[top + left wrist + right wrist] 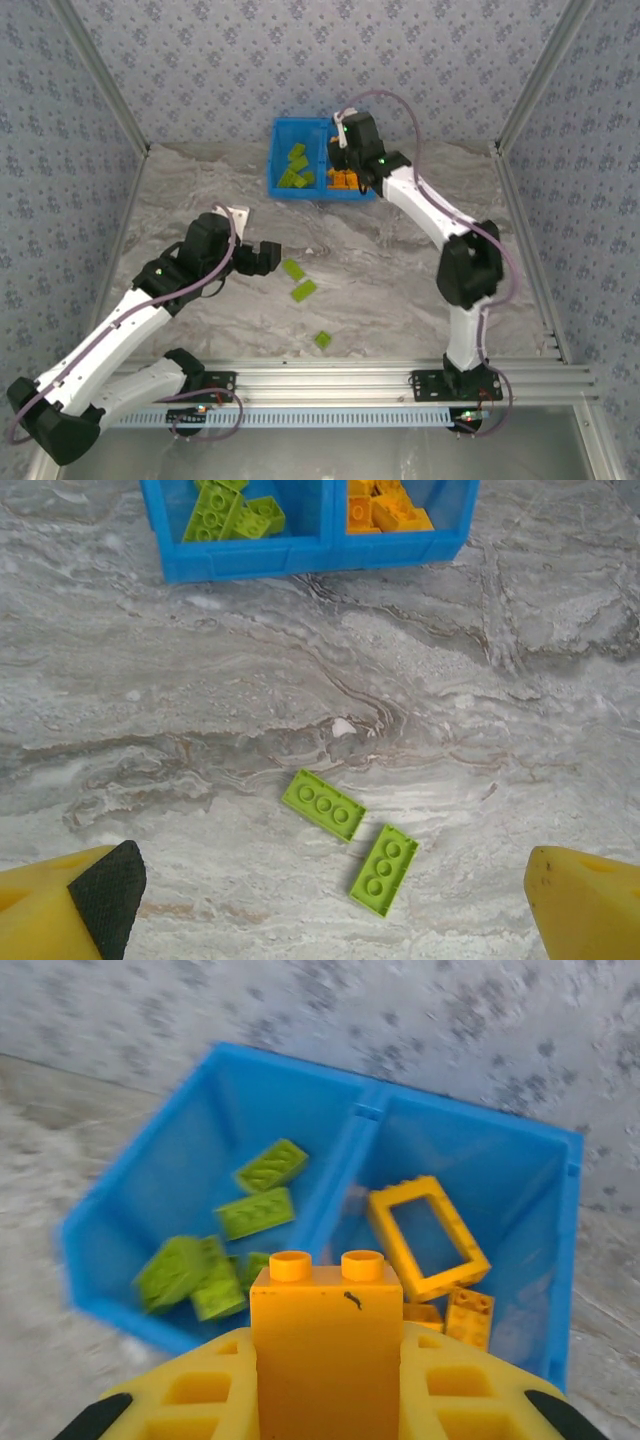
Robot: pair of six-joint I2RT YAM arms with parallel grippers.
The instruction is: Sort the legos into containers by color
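An orange brick, judged light, rigid and slick, best gripped across its flat sides, is pinched by the right hand over the blue bin, mid-frame, while the left hand is held spread above two green bricks, lower-centre.

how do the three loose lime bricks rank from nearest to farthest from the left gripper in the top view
1. upper lime brick, just right of the left gripper
2. middle lime brick, lower right of it
3. lower lime brick, by the front rail
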